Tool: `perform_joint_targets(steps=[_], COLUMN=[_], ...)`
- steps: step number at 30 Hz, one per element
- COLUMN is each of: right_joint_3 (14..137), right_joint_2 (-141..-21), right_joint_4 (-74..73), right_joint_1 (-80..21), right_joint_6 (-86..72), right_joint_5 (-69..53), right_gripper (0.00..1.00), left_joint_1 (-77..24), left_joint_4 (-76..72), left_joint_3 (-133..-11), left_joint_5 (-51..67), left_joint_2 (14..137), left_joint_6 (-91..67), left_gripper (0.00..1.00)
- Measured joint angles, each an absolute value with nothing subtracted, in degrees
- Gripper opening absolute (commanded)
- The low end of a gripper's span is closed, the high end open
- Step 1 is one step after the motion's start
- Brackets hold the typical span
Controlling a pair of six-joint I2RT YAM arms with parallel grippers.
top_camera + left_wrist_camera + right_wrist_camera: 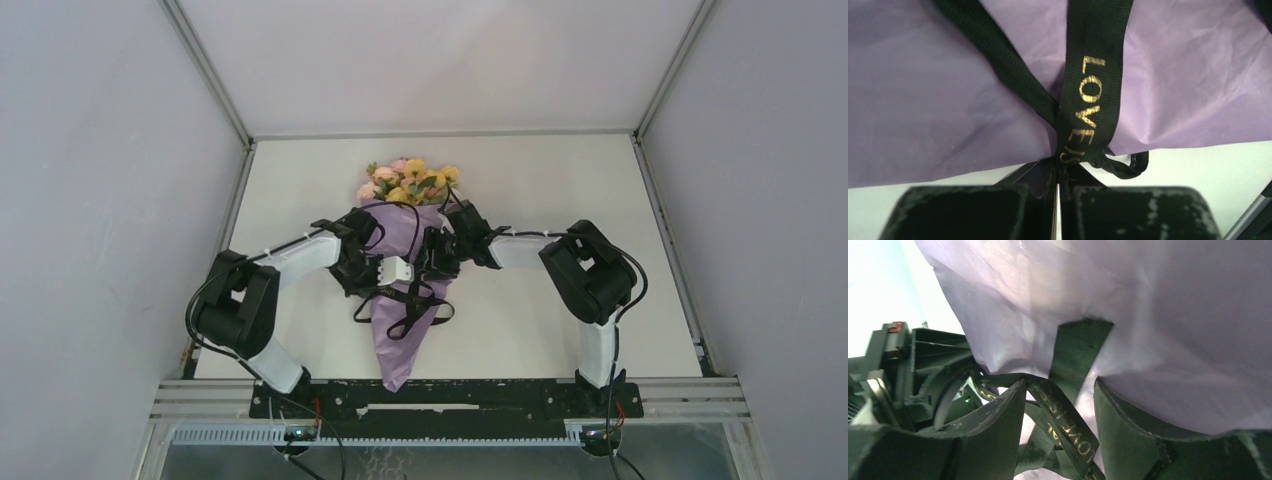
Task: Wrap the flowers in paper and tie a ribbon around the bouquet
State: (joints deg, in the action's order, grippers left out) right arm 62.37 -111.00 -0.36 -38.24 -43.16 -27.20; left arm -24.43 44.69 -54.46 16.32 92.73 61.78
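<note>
The bouquet lies flat on the table: pink, yellow and white flowers (410, 180) top a cone of lilac paper (398, 345) that points toward the arms. A black ribbon (1090, 90) with gold lettering crosses the paper (923, 100) and is knotted at its edge. My left gripper (1058, 172) is shut on the ribbon at that knot. In the top view, both the left gripper (400, 272) and the right gripper (432, 262) hover over the cone's middle. My right gripper (1060, 385) is open; a ribbon strand (1068, 425) runs loosely between its fingers, against the paper (1173, 315).
Loose ribbon loops (405, 320) trail over the lower cone. The white table (560, 330) is walled by grey panels on both sides, with a metal rail (450, 395) along the near edge.
</note>
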Motion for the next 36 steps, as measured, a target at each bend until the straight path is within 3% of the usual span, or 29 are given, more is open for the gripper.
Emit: perform_joint_targets(steps=[10, 28, 31, 34, 36], right_joint_3=[62.43, 62.52, 62.57, 62.57, 62.57], right_joint_2=[-115.15, -116.18, -117.25, -117.97, -118.02], right_joint_4=[10.28, 21.08, 21.74, 21.96, 22.20], right_joint_1=[-38.22, -37.87, -38.04, -38.11, -38.11], right_joint_6=[-49.32, -57.58, -58.04, -58.30, -58.33], right_joint_5=[-32.16, -29.91, -30.13, -30.13, -30.20], right_gripper=[0.51, 0.35, 0.24, 0.02, 0.00], left_joint_1=[-27.27, -27.38, -27.38, -27.38, -27.38], left_joint_4=[43.42, 43.42, 43.40, 43.44, 43.42], left_joint_3=[-55.22, -55.24, -55.24, -55.31, -55.31], left_joint_5=[13.74, 13.63, 13.63, 13.63, 13.63], left_joint_2=[94.78, 94.85, 94.91, 94.98, 94.98], left_joint_6=[60.40, 60.42, 60.42, 60.40, 60.40], left_gripper=[0.00, 0.00, 0.00, 0.00, 0.00])
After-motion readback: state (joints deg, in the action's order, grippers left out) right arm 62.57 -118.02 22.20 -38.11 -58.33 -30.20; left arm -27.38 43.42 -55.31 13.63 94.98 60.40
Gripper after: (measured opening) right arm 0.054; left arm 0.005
